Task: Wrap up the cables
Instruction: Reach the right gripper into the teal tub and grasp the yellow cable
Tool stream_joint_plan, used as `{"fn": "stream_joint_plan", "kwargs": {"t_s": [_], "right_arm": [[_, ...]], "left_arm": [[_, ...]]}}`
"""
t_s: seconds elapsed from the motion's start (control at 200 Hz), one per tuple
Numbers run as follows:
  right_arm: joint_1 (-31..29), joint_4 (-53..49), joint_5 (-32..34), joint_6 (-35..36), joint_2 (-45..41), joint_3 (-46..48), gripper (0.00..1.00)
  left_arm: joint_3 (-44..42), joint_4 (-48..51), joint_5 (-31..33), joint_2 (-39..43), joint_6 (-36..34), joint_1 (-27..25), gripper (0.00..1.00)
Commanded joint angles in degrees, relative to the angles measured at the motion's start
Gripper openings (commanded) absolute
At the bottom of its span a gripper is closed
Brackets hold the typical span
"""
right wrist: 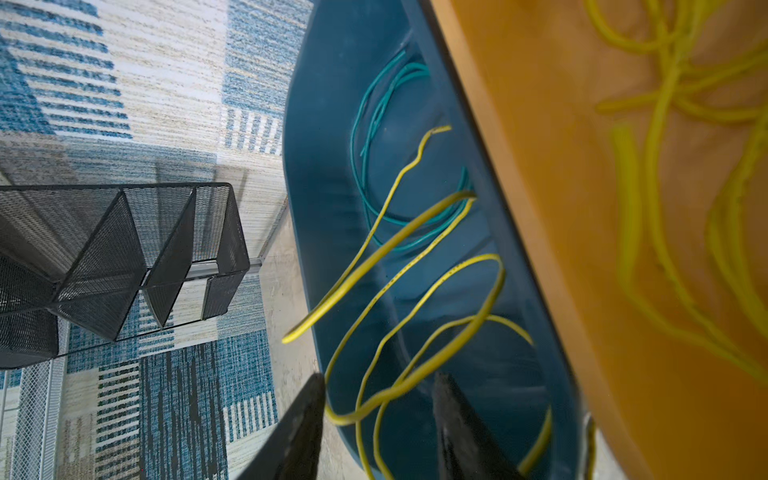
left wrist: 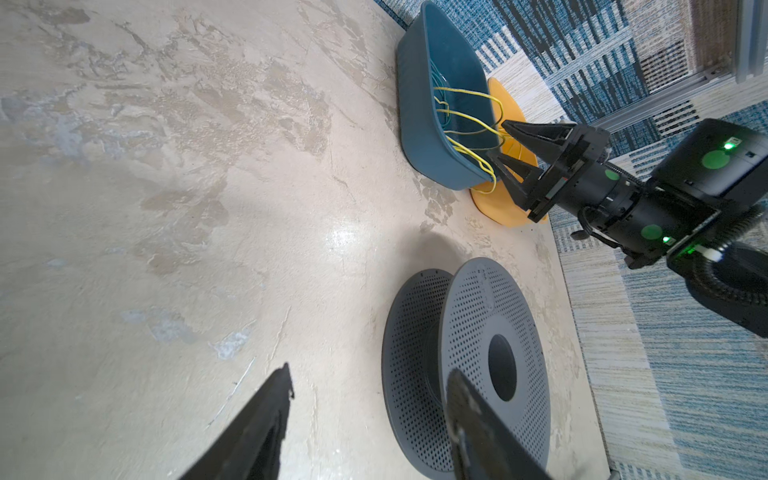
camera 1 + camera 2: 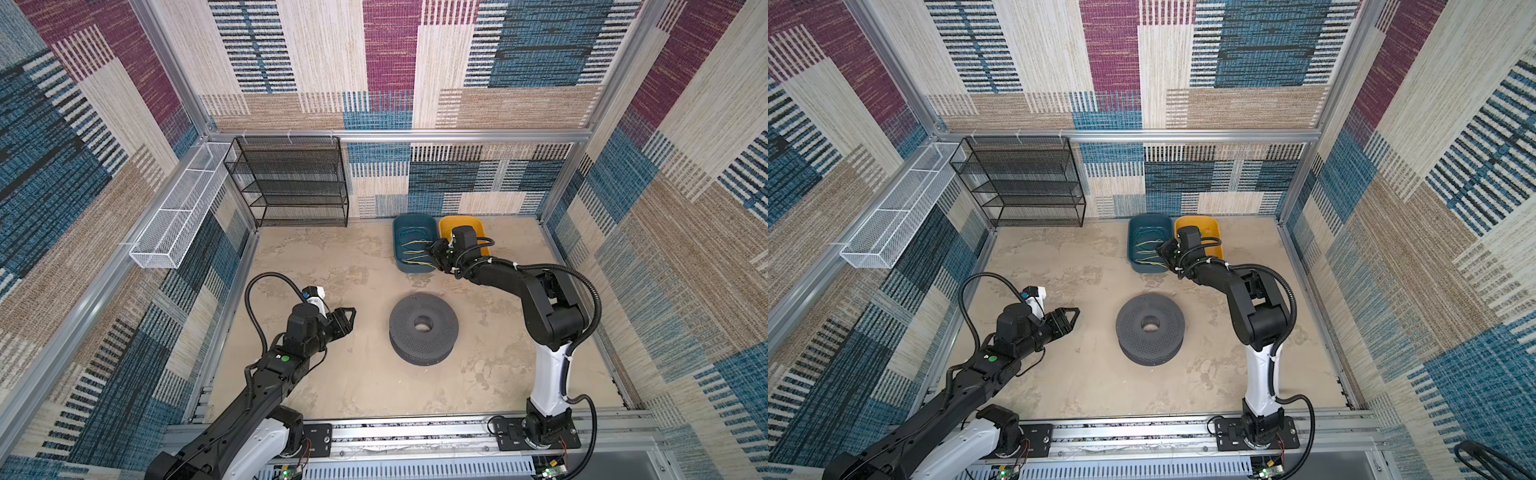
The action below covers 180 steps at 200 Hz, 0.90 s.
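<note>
Got right fingers (image 1: 299,436) half-open, gripping nothing, straddling thin bright yellow cables (image 1: 395,241) in the dark blue plastic tub (image 3: 409,267) at the far edge of the surface (image 3: 332,374). Close on one loop, lift slow.

**Arm livery, both units**

Left arm (image 3: 266,386) and right arm (image 3: 552,320): black shells, white lower links. A ribbed black hose (image 3: 246,297) loops outside each. I note white zip ties (image 3: 515,264) on the right and a green dot (image 3: 285,358) on the left wrist. Left claw (image 3: 352,319) and right claw (image 2: 498,140): black, tapered, skeletal fingers.
</note>
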State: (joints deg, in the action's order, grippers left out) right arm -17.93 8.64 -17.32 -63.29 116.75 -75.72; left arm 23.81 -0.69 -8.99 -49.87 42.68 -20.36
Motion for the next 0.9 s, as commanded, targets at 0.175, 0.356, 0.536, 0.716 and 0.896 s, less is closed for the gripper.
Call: {"fn": "stream_joint_plan", "kwargs": {"t_s": [0.175,0.356,0.536,0.716,0.896], "right_arm": [[0.0,8.0,-2.8,-4.5,0.9,-0.7,0.32],[0.1,9.8,-4.2,-5.6,0.9,-0.7,0.21],[0.0,11.0,-5.3,-6.4,0.6,-0.3,0.10],[0.0,12.2,-6.2,-6.8,0.2,-0.3,0.03],[0.0,14.1,-7.9,-7.7,-0.5,0.0,0.02]], "left_arm": [[1.2,-1.2,0.4,0.1,0.5,0.0,0.62],[1.5,-1.1,0.3,0.0,0.7,0.0,0.62],[2.1,-0.6,0.3,0.2,0.5,0.0,0.61],[2.3,-0.4,0.3,0.2,0.6,0.0,0.61],[2.6,0.0,0.2,0.5,0.5,0.1,0.61]]}}
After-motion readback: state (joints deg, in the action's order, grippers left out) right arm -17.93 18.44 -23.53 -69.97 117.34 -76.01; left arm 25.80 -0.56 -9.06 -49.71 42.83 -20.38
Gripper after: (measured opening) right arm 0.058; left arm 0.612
